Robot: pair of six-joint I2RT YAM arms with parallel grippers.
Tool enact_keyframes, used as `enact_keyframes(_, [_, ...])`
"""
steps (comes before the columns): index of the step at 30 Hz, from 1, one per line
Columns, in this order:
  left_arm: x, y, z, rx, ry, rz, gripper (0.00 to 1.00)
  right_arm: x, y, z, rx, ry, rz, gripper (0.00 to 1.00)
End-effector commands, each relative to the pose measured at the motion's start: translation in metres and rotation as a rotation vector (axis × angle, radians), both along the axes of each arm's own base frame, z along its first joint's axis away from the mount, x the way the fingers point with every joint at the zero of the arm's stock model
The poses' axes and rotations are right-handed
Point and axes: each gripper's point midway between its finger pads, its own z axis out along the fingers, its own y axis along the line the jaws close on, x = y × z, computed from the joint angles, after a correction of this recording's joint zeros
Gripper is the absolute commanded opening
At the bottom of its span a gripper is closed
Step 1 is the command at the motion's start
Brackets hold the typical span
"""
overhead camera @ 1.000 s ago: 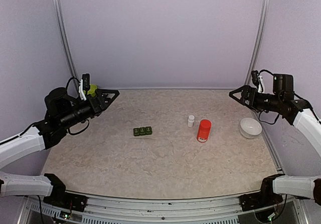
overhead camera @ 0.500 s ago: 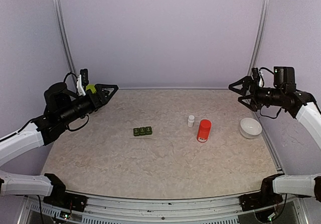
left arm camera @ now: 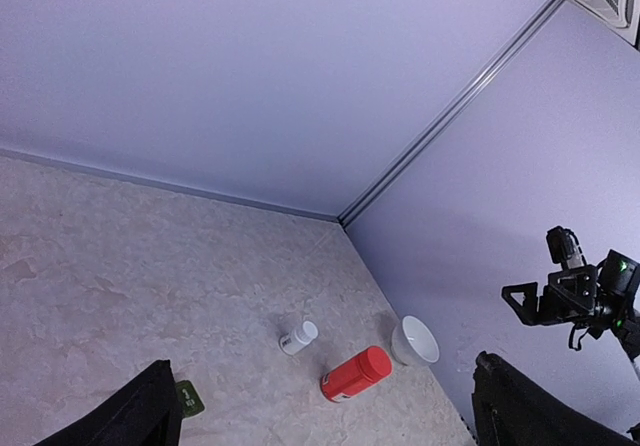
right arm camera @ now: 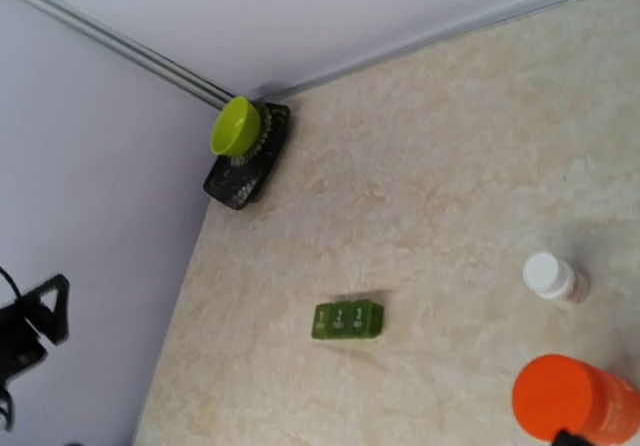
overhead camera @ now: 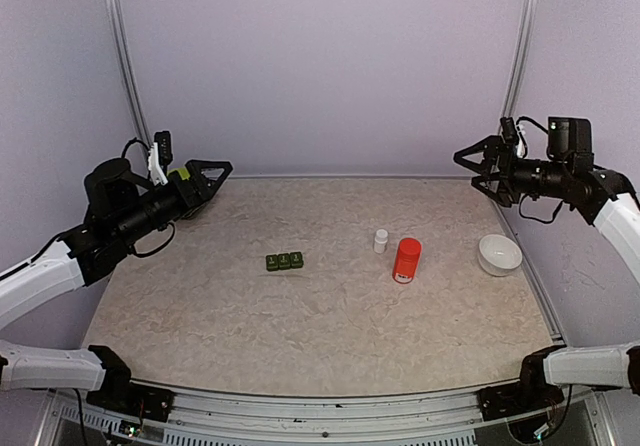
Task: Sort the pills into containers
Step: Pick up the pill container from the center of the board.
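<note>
My two grippers hang raised over the far corners of the table point(overhead camera: 330, 336), left gripper point(overhead camera: 218, 177) and right gripper point(overhead camera: 468, 171). The jaws of both are spread wide with nothing between them.

The containers point(overhead camera: 285, 261) lie flat on the table, well below my left gripper and off to its right. They are closer to it than to my right gripper, and well apart from both. The lids look to be down.

I judge the strip to be light, stiff, smooth plastic that would skid or pivot if nudged at one end. I would take it across its narrow width at the middle compartment, with my jaws on the two long sides.

Past the strip from my left gripper stand the white bottle point(overhead camera: 381, 240) and the red bottle point(overhead camera: 406, 260). The bowl point(overhead camera: 499, 254) sits below my right gripper.
</note>
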Motion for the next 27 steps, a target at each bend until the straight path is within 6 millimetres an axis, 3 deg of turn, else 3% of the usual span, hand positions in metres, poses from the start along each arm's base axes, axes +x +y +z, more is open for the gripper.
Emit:
enact_keyframes(1, [-0.001,-0.005,0.005,0.008,-0.020,-0.004,0.99,-0.010,0.008,-0.009,-0.001,-0.123,0.070,1.00])
enact_keyframes(4, [0.001,-0.012,0.001,0.038,-0.011,-0.002,0.99,-0.012,0.007,-0.017,-0.026,-0.233,0.078,1.00])
enact_keyframes(9, [0.007,-0.034,-0.010,0.143,0.021,-0.001,0.99,0.006,-0.007,-0.071,-0.177,-0.207,0.004,1.00])
enact_keyframes(14, [0.012,-0.065,-0.028,0.265,0.033,-0.036,0.99,0.017,-0.005,-0.122,-0.301,-0.197,0.013,1.00])
enact_keyframes(19, [0.015,-0.090,-0.053,0.309,0.053,-0.098,0.99,0.022,0.003,-0.159,-0.386,-0.227,0.037,1.00])
enact_keyframes(27, [0.005,-0.126,-0.086,0.342,0.078,-0.172,0.99,0.007,0.029,-0.185,-0.371,-0.366,0.068,1.00])
